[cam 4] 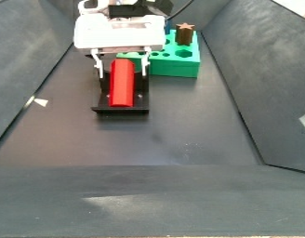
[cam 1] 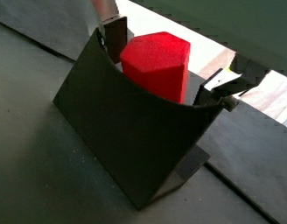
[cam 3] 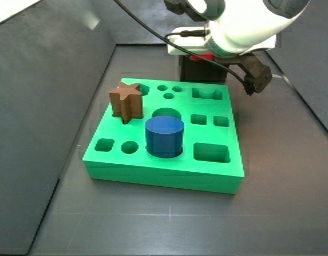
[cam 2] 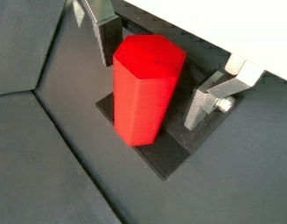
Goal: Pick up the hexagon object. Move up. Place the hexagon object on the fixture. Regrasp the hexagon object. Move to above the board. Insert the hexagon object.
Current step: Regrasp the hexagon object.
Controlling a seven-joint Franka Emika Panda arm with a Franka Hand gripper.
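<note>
The red hexagon object stands on end on the dark fixture. It shows end-on in both wrist views, resting in the fixture's curved notch. My gripper straddles its upper end, with one finger close beside it and the other finger a small gap away. The jaws stand open around the piece. In a side view the fixture hides most of the hexagon behind it. The green board lies just beside the fixture.
A brown star block and a blue cylinder stand in the board. The board also shows behind the arm. Dark sloping walls enclose the floor on both sides.
</note>
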